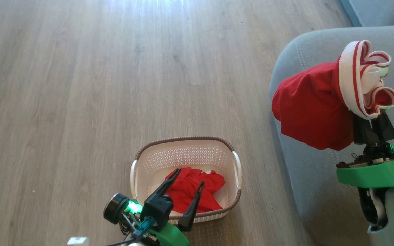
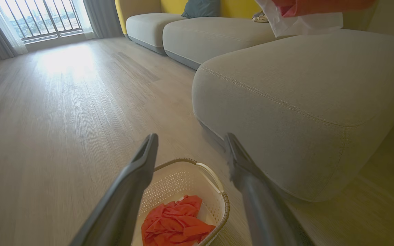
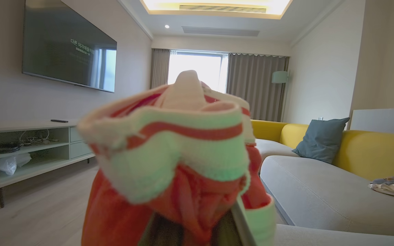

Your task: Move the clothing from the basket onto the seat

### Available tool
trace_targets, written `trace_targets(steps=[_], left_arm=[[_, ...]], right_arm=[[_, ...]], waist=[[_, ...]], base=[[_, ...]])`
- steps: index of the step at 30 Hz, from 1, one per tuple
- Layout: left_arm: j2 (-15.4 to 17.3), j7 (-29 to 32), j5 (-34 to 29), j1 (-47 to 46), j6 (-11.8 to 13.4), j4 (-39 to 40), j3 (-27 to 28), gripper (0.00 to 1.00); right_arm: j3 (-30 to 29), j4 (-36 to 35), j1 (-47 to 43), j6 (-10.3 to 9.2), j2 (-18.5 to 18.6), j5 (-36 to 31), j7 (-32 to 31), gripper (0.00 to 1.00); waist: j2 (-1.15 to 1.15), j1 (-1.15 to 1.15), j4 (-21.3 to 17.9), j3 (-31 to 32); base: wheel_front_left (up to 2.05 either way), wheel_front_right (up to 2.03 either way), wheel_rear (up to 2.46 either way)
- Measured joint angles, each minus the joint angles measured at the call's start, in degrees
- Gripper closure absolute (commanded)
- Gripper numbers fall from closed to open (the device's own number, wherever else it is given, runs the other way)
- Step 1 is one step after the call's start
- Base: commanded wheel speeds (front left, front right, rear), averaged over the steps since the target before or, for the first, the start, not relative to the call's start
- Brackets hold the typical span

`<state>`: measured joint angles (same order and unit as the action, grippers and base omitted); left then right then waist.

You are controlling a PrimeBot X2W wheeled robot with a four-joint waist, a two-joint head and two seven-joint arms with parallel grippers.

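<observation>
One red garment (image 1: 212,184) lies crumpled in the single basket (image 1: 186,139) beneath the gaping left pincer (image 1: 190,176). A second, striped-band garment (image 1: 310,106) is clamped by the right pincer (image 1: 373,119) over the seat (image 1: 306,177), fingertips buried.

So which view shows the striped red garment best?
The head view: the striped garment hangs whole over the seat from the right end effector. The right wrist view has it close and blurred; the left wrist view catches a scrap at its top edge.

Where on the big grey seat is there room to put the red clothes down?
The seat is bare from its stitched rounded corner inward, beneath the striped red garment held by the right fingers. The basket has room too: the other red garment lies in its near half.
</observation>
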<state>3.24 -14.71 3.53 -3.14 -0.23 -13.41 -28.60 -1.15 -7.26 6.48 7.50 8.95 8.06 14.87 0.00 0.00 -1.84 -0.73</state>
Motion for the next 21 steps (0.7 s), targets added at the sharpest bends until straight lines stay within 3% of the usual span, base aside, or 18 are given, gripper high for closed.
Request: trace_targets(steps=[10, 21], left_arm=[[0.00, 0.00, 0.01, -0.28, 0.48, 1.22, -0.26, 0.00], [0.00, 0.00, 0.00, -2.87, 1.24, 1.52, -0.96, 0.00]], right_arm=[[-0.62, -0.24, 0.20, 0.00, 0.10, 0.00, 0.00, 1.00], [-2.32, -0.29, 1.65, 0.00, 0.32, 0.07, 0.00, 1.00]], waist=[[0.00, 0.00, -4.53, -1.39], [0.00, 0.00, -13.86, -3.62]], base=[[0.00, 0.00, 0.00], [0.00, 0.00, 0.00]])
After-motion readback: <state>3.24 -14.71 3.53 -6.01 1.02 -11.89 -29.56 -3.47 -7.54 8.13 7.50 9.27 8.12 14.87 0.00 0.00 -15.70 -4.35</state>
